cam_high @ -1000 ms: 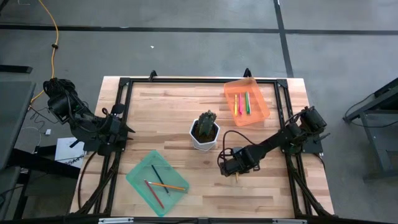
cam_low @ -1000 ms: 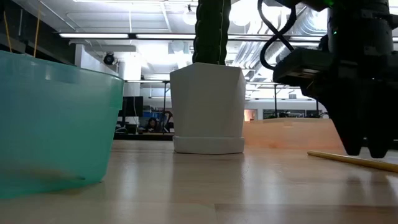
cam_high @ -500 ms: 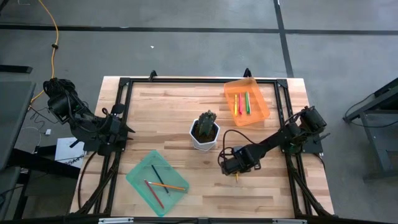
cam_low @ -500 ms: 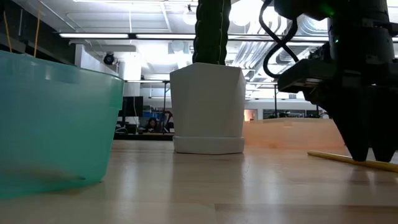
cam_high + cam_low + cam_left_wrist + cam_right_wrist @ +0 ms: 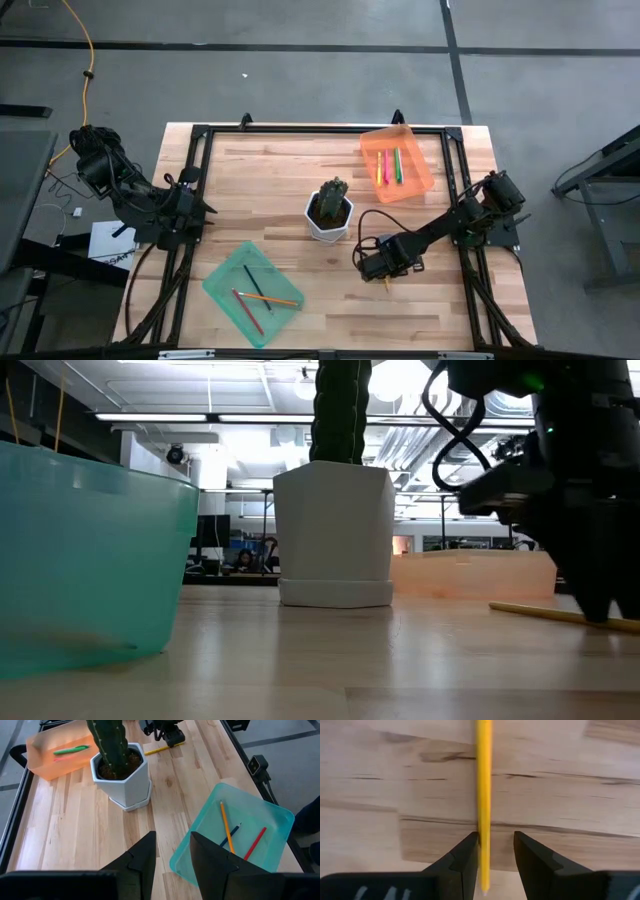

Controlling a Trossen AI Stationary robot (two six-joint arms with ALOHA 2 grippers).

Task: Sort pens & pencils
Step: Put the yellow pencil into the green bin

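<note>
From above, the right gripper (image 5: pixel 381 271) hangs low beside the cactus pot (image 5: pixel 329 217), over a yellow-orange pencil (image 5: pixel 385 284) on the table (image 5: pixel 260 170). Three pencils (image 5: pixel 258 294) lie in the teal tray (image 5: pixel 215 287), the pens (image 5: pixel 388 165) in the orange tray (image 5: pixel 420 188). Its wrist view shows parted fingers (image 5: pixel 467 862) straddling that pencil, one touching. The left gripper (image 5: pixel 172 865), unclenched, waits beyond the teal tray.

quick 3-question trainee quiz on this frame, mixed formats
1. True or false: the yellow pencil already lies in the teal bin.
2. Which claw is at that pencil? A) left B) right
3. How many pens lie in the orange bin?

Key
1. False: it lies on the table, between the right claw's open fingers.
2. B; the left claw waits open near the teal bin.
3. Three.
</note>
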